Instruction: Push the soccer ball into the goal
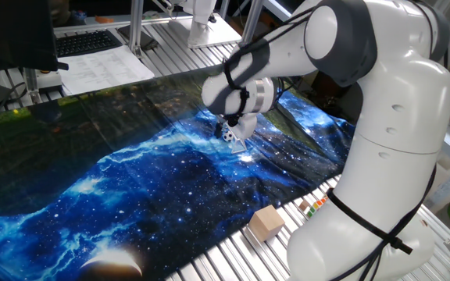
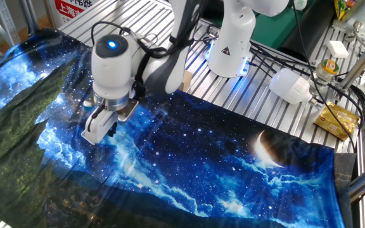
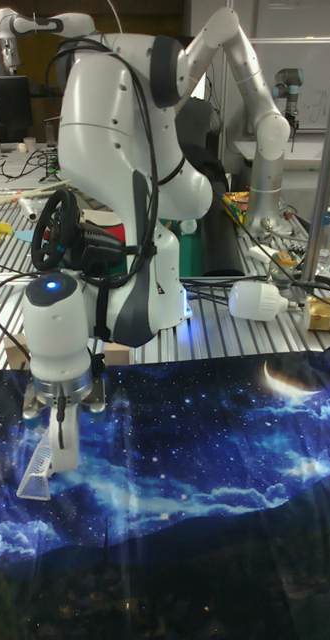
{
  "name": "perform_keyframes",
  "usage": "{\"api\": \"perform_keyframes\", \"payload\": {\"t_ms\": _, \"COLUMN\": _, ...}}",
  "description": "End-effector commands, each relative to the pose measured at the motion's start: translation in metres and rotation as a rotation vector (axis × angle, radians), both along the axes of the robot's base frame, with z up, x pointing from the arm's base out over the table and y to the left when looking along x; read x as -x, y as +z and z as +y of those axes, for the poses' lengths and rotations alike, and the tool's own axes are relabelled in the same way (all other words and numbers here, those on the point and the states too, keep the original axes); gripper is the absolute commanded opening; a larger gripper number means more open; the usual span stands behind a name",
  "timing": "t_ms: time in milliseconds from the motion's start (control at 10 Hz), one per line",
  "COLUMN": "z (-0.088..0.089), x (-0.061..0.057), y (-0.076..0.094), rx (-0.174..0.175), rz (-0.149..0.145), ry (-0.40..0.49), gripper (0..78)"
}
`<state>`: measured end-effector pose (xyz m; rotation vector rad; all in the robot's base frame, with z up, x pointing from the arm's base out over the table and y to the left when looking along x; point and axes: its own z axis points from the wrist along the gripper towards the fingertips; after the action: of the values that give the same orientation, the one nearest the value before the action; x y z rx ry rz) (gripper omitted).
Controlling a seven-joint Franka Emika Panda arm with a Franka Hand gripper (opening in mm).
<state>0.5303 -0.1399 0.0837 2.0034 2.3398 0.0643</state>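
The soccer ball [image 1: 227,134] sits at the gripper's [image 1: 235,140] nine o'clock; light and roll-prone, it wants a gentle centred nudge. Finger state cannot be told.

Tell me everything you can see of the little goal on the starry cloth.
The goal shows clearly in the tall fixed view and in the fixed view that has the ball in sight. It is a small frame of thin whitish-grey rods with a triangular side, which looks like plastic. It stands upright on the blue galaxy cloth, right beside the tips of the gripper. Whether they touch cannot be told.
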Motion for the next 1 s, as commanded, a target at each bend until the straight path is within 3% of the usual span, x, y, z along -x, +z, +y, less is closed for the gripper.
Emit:
{"api": "perform_keyframes", "payload": {"t_ms": 100, "z": 0.013, "x": 0.005, "y": 0.008, "rx": -0.041, "rz": -0.011, "ry": 0.042, "gripper": 0.0}}
{"api": "perform_keyframes", "payload": {"t_ms": 300, "z": 0.018, "x": 0.006, "y": 0.008, "rx": -0.034, "rz": -0.014, "ry": 0.113, "gripper": 0.0}}
{"api": "perform_keyframes", "payload": {"t_ms": 700, "z": 0.037, "x": 0.009, "y": 0.007, "rx": -0.035, "rz": -0.017, "ry": 0.164, "gripper": 0.0}}
{"api": "perform_keyframes", "payload": {"t_ms": 1000, "z": 0.043, "x": 0.008, "y": 0.005, "rx": -0.061, "rz": -0.021, "ry": 0.217, "gripper": 0.0}}
